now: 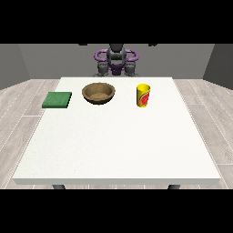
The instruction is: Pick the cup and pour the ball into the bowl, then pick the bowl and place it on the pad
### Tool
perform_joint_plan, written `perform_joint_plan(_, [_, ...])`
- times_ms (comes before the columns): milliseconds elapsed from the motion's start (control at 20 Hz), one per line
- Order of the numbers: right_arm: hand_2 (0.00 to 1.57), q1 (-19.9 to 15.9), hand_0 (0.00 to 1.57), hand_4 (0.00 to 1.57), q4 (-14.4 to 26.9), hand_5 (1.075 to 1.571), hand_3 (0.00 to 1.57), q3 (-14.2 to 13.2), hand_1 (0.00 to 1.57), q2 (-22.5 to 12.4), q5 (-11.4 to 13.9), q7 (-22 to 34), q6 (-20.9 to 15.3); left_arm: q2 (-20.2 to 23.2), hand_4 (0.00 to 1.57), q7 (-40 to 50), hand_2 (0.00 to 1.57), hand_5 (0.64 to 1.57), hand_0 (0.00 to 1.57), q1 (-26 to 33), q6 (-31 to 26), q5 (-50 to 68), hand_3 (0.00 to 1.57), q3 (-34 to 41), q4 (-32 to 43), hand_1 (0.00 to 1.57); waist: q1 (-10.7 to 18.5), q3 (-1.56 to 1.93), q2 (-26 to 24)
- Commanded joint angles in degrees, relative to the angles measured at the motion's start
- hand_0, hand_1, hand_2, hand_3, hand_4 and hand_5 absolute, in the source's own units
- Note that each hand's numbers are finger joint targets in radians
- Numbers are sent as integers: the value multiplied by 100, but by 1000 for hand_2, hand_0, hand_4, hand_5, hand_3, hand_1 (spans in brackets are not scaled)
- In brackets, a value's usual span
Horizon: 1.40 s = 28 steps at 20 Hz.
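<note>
A yellow cup (143, 95) with a red and green mark stands upright on the white table (118, 145), right of centre near the far edge. Its inside is hidden, so no ball shows. A brown wooden bowl (98, 93) sits to the cup's left with nothing visible in it. Further left, a flat green pad (57, 99) lies close to the table's left edge. The hand at the view's left (102, 69) and the hand at the view's right (132, 69) are held close to the robot's body behind the far edge, away from all three objects.
The robot's torso (116, 59) stands behind the middle of the far table edge. Wooden floor surrounds the table. The near half of the tabletop is bare white surface.
</note>
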Motion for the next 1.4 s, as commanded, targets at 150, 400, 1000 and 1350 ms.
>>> perform_joint_plan(150, [0,-339,0,0,65,1568,0,-294,0,-80,-156,-888,418,493,0,-735,0,1483,0,-1258,97,-413,0,519,676,0,-451,5,1523])
perform_joint_plan(400, [0,-419,0,0,-416,1568,0,-294,0,-154,-297,-857,738,679,0,-2031,0,1443,0,-1264,-75,-757,0,830,1732,0,-901,0,1955])
perform_joint_plan(1000, [0,-167,0,0,-904,1568,0,-1273,0,-600,-691,-618,1206,692,0,-4130,0,1403,0,-808,-612,-872,0,1102,4035,0,-703,0,1869])
perform_joint_plan(1350, [0,-53,0,0,-882,1567,0,-1580,0,-586,-926,-623,1452,485,0,-4870,0,1443,0,-1344,-434,-1158,0,934,5243,0,-750,0,1878])
